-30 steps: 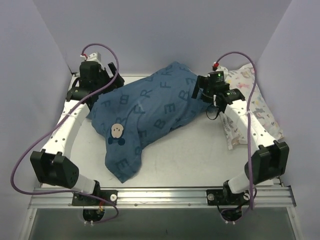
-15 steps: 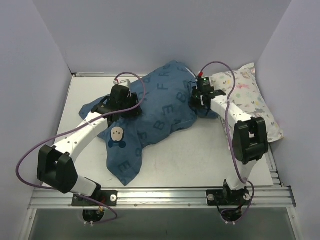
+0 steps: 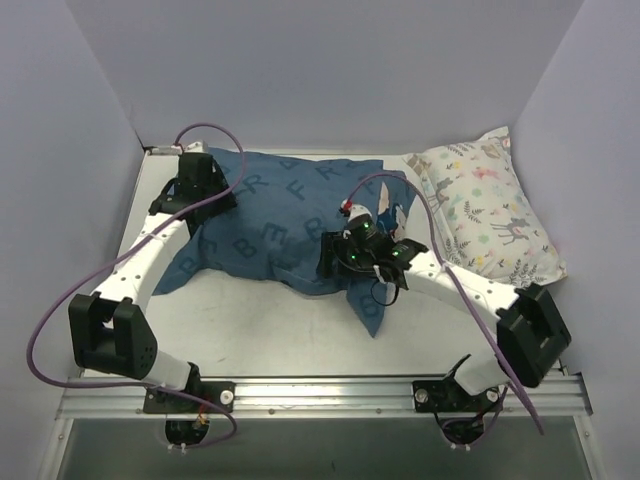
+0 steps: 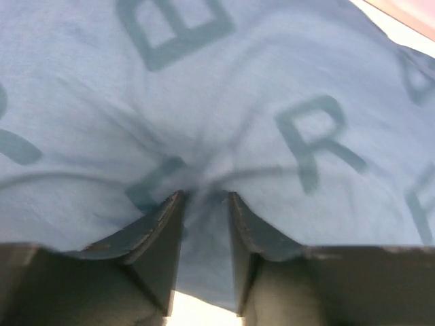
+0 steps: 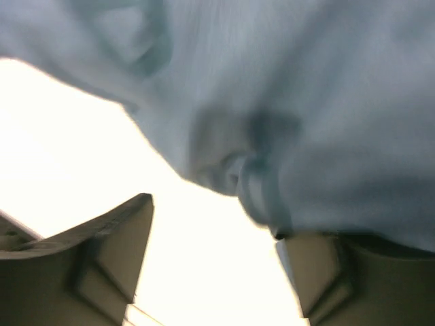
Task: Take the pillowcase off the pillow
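White table, pillowcase lettered B, R, F, left pincer partly open above it, right pincer agape

Left arm and right arm: white links, boxy black joint housings, a purple cable each. Right wrist has green LEDs and a red plug. Left gripper and right gripper: dark wedge fingers, scuffed edges.
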Motion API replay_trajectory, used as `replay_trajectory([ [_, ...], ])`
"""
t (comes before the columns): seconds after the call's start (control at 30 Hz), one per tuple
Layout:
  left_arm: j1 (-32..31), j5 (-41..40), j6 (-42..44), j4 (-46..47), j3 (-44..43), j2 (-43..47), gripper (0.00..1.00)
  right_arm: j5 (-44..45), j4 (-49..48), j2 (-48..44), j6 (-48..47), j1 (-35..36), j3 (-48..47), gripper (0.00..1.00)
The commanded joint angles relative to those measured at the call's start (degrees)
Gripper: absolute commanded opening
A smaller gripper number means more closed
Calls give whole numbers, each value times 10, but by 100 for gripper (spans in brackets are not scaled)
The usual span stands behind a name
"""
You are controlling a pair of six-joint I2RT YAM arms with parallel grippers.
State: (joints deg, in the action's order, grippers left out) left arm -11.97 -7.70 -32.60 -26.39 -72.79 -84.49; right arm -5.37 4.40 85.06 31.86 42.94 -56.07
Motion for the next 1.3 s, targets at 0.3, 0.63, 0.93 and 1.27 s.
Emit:
replay_trajectory([
  [0.3,-217,-72,117,-46,-150,12,92,89,93,-226,38,-113,39,86],
  [0.63,-402,-235,188,-46,-335,-187,97,-85,-94,-143,111,-237,135,76],
  [0.93,-447,-315,242,-126,-529,-375,97,-176,-304,-62,235,-263,225,29],
  [1.27,-448,-311,257,-171,-591,-451,97,-194,-476,-11,334,-291,308,3],
])
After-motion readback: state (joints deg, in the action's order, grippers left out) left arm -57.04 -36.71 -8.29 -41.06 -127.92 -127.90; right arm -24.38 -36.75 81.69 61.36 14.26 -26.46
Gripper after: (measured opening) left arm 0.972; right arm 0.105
